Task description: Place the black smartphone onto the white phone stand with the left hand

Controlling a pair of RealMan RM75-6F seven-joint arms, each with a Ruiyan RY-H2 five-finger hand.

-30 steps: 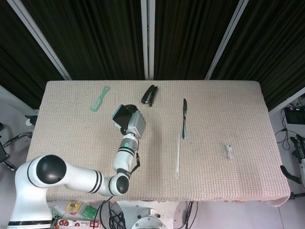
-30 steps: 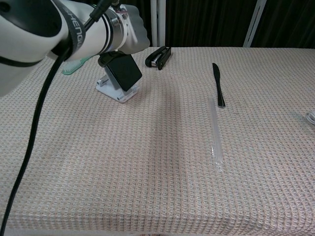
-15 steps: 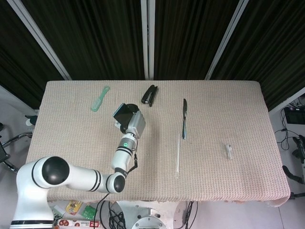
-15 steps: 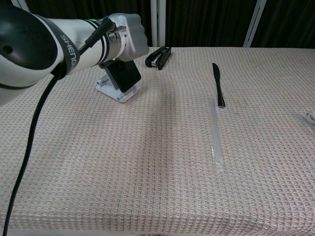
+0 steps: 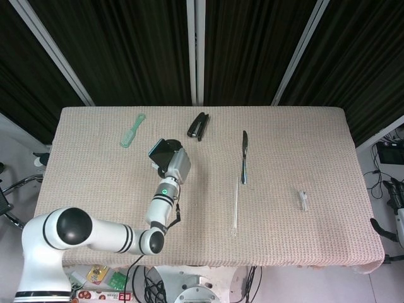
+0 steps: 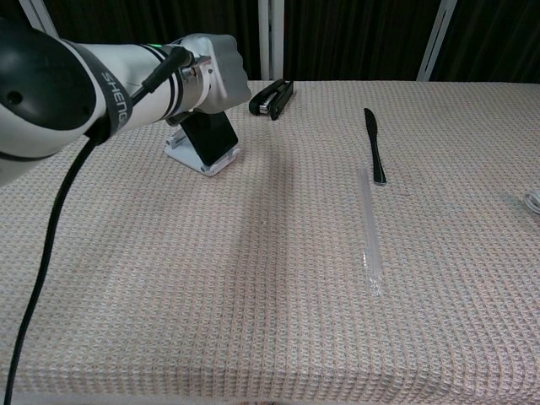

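Observation:
The black smartphone leans tilted on the white phone stand at the back left of the table. Its lower edge sits at the stand's base. My left hand is on the phone's upper end and grips it; the fingers are hidden behind the back of the hand. From the head view, the left hand covers most of the stand, and a large part of the smartphone shows beyond it. My right hand shows only at the far right edge of the head view.
A green comb lies at the back left and a black stapler just behind the stand. A dark knife and a clear thin rod lie mid-table. A small white item sits to the right.
My left hand has lowered the smartphone, which hung above the stand before; its bottom edge now rests on the stand. The forearm has dropped lower over the table.

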